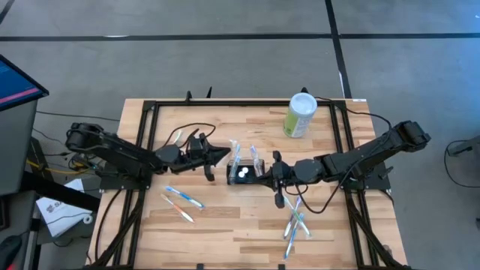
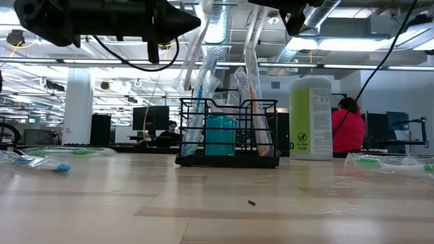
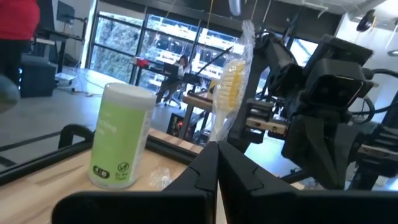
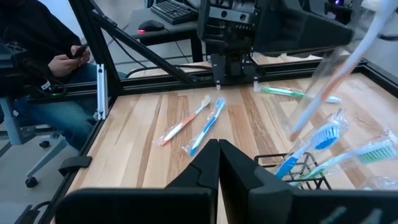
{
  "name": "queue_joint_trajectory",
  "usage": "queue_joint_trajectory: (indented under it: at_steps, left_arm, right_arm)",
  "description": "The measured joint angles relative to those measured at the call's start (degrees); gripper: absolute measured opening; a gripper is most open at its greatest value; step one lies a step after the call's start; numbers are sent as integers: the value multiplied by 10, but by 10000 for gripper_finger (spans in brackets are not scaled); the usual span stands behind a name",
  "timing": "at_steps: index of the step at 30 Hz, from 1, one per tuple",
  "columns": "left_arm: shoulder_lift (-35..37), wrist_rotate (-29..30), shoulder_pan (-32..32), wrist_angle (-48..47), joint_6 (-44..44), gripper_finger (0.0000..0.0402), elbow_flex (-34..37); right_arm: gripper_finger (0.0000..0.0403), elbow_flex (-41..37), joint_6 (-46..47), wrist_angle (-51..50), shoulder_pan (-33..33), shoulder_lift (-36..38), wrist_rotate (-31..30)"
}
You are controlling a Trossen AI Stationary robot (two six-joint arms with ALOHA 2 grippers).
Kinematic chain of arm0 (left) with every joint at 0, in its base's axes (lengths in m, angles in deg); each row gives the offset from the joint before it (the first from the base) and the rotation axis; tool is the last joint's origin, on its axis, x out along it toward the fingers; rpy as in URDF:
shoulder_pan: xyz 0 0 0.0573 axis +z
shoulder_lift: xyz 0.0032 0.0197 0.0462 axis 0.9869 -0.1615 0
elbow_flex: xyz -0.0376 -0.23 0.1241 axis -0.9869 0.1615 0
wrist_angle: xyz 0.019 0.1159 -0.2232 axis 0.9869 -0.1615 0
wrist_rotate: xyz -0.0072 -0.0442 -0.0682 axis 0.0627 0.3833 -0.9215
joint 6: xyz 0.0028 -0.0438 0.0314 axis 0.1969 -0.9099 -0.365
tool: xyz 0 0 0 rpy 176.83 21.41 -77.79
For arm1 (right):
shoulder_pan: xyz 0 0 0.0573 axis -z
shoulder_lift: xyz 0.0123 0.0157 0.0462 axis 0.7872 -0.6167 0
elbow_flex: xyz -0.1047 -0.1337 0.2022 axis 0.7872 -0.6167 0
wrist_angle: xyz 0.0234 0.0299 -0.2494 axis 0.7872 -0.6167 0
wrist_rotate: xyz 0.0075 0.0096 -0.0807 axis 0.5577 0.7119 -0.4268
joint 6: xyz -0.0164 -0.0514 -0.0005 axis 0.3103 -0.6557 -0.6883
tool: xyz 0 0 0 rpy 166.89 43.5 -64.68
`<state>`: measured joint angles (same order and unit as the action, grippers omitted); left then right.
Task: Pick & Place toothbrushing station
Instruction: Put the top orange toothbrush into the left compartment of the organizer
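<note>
- From overhead, both arms are reaching inward: the left gripper [image 1: 222, 154], holding a wrapped toothbrush, and the right gripper [image 1: 262, 177], fingers pressed together and empty, are flanking the small black wire-mesh caddy [image 1: 241, 172] mid-table.
- At table level, wrapped toothbrushes [image 2: 252, 88] are leaning out of the caddy [image 2: 228, 135], making it tippy.
- It is looking light and stiff; I'd grip a wall's rim.

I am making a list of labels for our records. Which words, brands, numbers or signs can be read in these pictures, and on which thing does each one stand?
No text can be read with certainty.
Pale-green canister: dark print and a round mark on its label, too small to read.
The same canister in the left wrist view: white lettering and two round symbols, too blurred to read.
Wrapped toothbrushes: no readable print.
Black wire-mesh caddy: no label visible.
</note>
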<state>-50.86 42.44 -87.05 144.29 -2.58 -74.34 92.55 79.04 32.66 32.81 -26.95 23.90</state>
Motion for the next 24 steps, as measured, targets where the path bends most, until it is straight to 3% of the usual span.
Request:
queue_joint_trajectory:
  at_steps: [11,24]
  left_arm:
    - [-75,0,0,93,2,0,0]
    - [-121,15,0,105,0,0,0]
  right_arm:
    - [0,0,0,2,0,0,0]
    - [0,0,0,1,-2,0,0]
